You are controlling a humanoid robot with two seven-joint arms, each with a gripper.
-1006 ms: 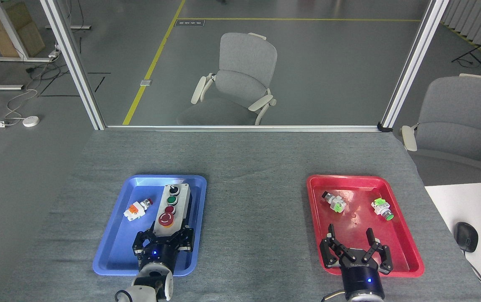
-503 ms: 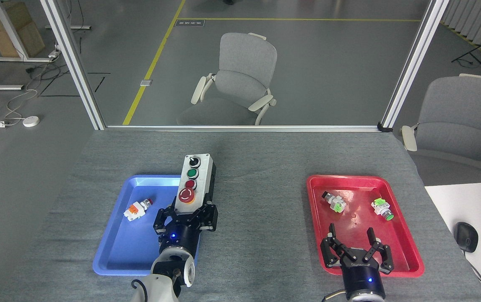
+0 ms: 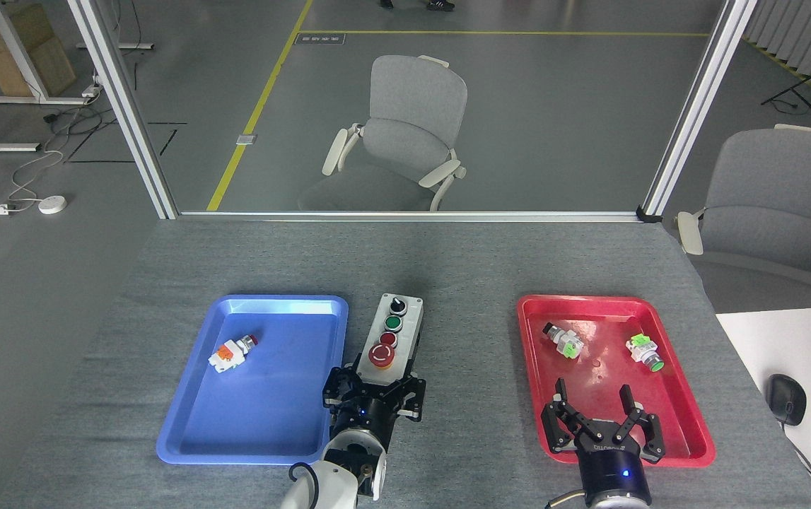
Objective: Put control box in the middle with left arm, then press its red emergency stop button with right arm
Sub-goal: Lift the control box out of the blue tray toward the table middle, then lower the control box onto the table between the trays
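The control box (image 3: 397, 332), pale grey with a row of four controls, is over the bare grey tabletop between the two trays, just right of the blue tray (image 3: 196, 417). My left gripper (image 3: 377, 385) is shut on its near end. The red emergency stop button (image 3: 381, 355) is the control nearest that gripper. My right gripper (image 3: 593, 399) stands open over the near part of the red tray (image 3: 688, 424), holding nothing. Whether the box rests on the felt or hangs just above it cannot be told.
A small white-and-orange switch (image 3: 230, 353) lies in the blue tray. Two small parts with green pieces (image 3: 563, 341) (image 3: 644, 352) lie in the red tray. A white desk with a black mouse (image 3: 784, 399) adjoins the table at right. Grey chairs (image 3: 409, 134) stand beyond the far edge.
My left gripper has carried the control box out of the blue tray, up and then rightward and down, to the space between the trays. The right gripper has stayed put.
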